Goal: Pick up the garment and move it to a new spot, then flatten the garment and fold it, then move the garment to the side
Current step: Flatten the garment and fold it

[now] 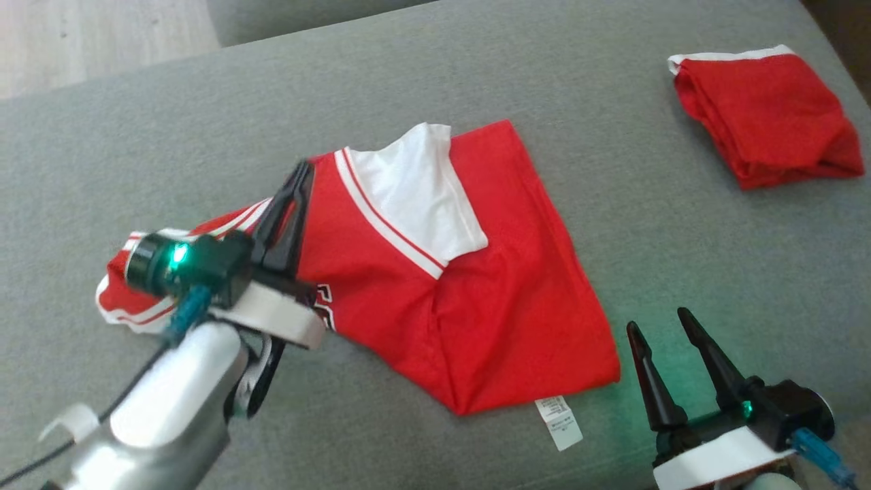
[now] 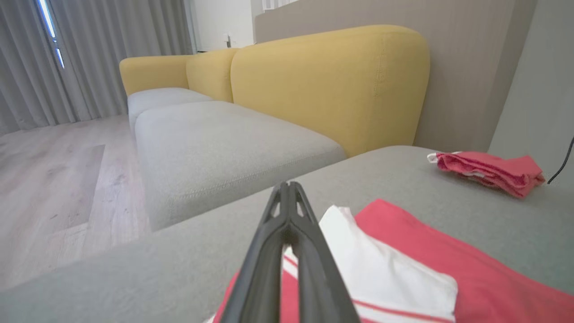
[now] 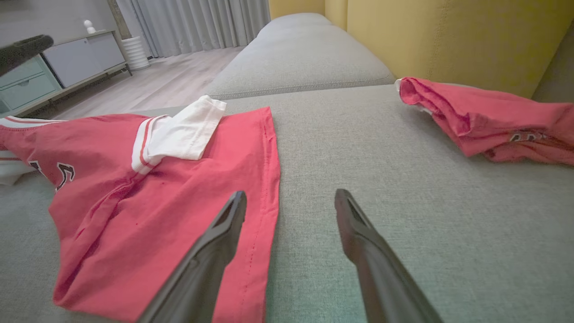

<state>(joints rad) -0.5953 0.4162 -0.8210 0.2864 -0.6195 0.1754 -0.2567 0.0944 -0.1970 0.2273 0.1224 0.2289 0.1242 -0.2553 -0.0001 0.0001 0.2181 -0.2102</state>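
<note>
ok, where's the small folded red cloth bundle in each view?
Head view: folded red cloth bundle, upper right.
Left wrist view: bundle at right edge, mid-height.
Right wrist view: bundle at upper right.
Shared landmark: white sleeve flap on the spread red jersey.

The red jersey garment [image 1: 490, 272] carries white trim with thin red stripes, a white inner panel and dark lettering; the red folded cloth bundle [image 1: 765, 116] has a white edge; grey woven sofa cushion [image 1: 204, 122], mustard-yellow padded backrest [image 2: 332, 80], pale wooden floor [image 2: 54, 179]
</note>
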